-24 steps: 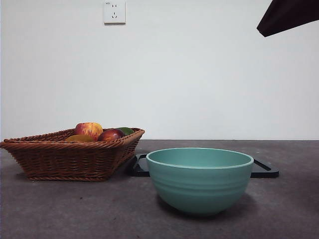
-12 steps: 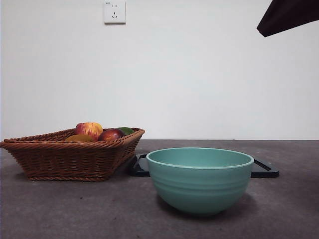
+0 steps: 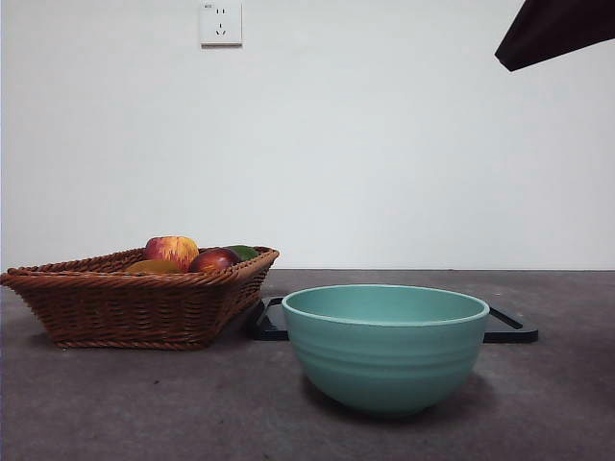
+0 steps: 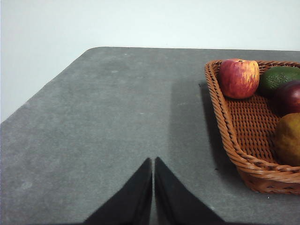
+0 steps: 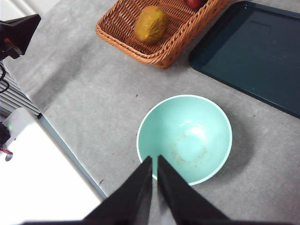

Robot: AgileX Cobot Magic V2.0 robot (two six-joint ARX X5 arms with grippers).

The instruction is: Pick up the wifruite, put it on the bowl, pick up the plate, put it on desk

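Observation:
The wifruite [image 5: 151, 23], a dull brown-orange oval, lies in the wicker basket [image 3: 135, 307]; it also shows at the basket's near corner as the wifruite [image 4: 288, 138] and as a low bump, the wifruite [image 3: 154, 266]. The mint-teal bowl [image 3: 384, 346] stands empty on the desk [image 3: 115, 403]. High above the bowl [image 5: 185, 138] hangs my right gripper [image 5: 153, 161], shut and holding nothing. My left gripper [image 4: 153, 164] is shut over bare desk beside the basket. The plate [image 5: 253, 51], a dark flat rectangular tray, lies behind the bowl.
The basket also holds a red-yellow apple [image 4: 238, 77], a green fruit [image 4: 281, 77] and a dark red fruit [image 4: 290, 96]. One arm's dark tip [image 3: 553, 29] shows at the front view's top right corner. The desk edge runs close to the bowl in the right wrist view.

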